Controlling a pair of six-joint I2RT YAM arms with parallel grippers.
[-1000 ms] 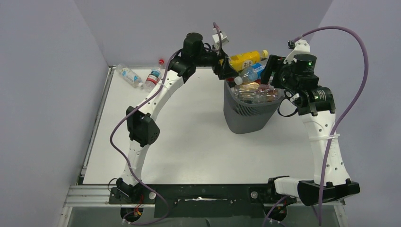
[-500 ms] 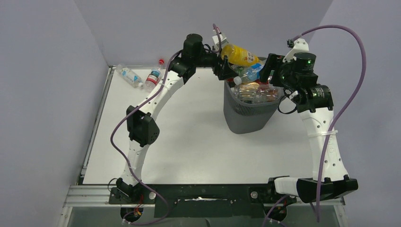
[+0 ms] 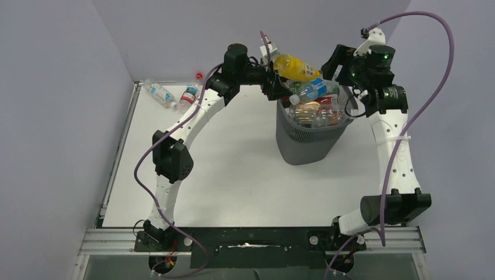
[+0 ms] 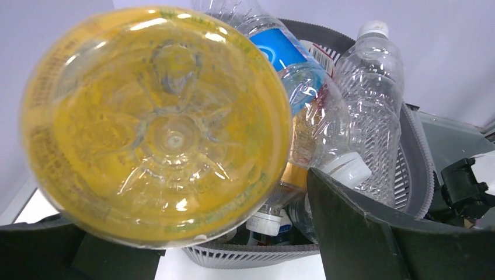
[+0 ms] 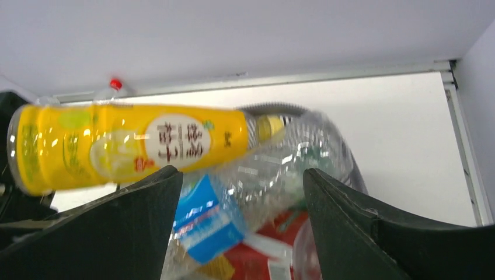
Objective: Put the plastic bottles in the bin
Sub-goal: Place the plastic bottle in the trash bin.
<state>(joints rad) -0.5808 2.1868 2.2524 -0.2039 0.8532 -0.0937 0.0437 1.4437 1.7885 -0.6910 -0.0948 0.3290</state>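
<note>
Top: yellow bottle (image 3: 296, 67) is lying on far-left rim of bin (image 3: 306, 146), at left gripper (image 3: 280, 86); two bottles (image 3: 159, 92) are lying far left.
Left wrist: jaws are standing wide, yellow bottle (image 4: 157, 125) unclamped.
Right wrist: right gripper (image 5: 240, 175) is gaping, empty.
Next: probably tipping it in.
</note>
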